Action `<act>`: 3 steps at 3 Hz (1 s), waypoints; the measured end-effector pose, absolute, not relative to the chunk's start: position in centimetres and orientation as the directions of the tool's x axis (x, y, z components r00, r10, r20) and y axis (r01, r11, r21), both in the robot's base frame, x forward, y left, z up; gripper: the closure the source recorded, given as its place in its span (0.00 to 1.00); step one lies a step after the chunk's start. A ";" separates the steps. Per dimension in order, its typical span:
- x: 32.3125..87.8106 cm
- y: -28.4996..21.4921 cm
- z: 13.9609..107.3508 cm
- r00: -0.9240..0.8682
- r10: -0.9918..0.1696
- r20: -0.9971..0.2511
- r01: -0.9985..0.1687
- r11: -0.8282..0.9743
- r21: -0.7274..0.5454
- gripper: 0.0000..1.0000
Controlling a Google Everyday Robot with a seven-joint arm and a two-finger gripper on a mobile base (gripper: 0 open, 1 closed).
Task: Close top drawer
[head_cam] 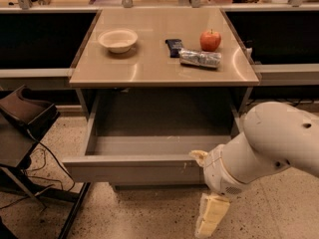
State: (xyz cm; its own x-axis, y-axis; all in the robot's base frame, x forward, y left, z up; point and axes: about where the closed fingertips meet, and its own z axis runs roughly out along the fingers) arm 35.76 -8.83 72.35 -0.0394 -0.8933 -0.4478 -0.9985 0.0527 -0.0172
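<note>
- The top drawer (129,170) is pulled well out from under the surface (149,71), its flat grey front facing us. It has to go straight back in.
- Bowl (118,39), apple (211,40) and a silver wrapped packet (200,58) sit up on the surface, clear of the drawer's path, so they don't matter here.
- The gripper (210,217) hangs low at the right end of the drawer front, pointing down at the floor. My read is that the arm is lining up in front of the face to push it.
- The gripper carries nothing I can see, and it's wide open.
- The drawer front runs above and to the left of the gripper, which dips below its lower edge.
- The wrist overlaps the front's right end and is possibly touching it, though it's hard to be sure.
</note>
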 end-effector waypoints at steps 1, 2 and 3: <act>35.8 -8.8 72.3 -0.039 -0.893 -0.448 -0.998 0.053 -0.017 0.00; 36.1 -8.4 71.5 -0.044 -0.891 -0.452 -0.999 0.051 -0.005 0.00; 38.3 -8.0 67.3 -0.116 -0.862 -0.494 -0.993 0.086 0.083 0.00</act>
State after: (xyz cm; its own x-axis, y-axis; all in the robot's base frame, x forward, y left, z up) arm 38.25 -8.03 67.31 -0.1162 -0.8619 -0.4936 -0.9928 0.0862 0.0832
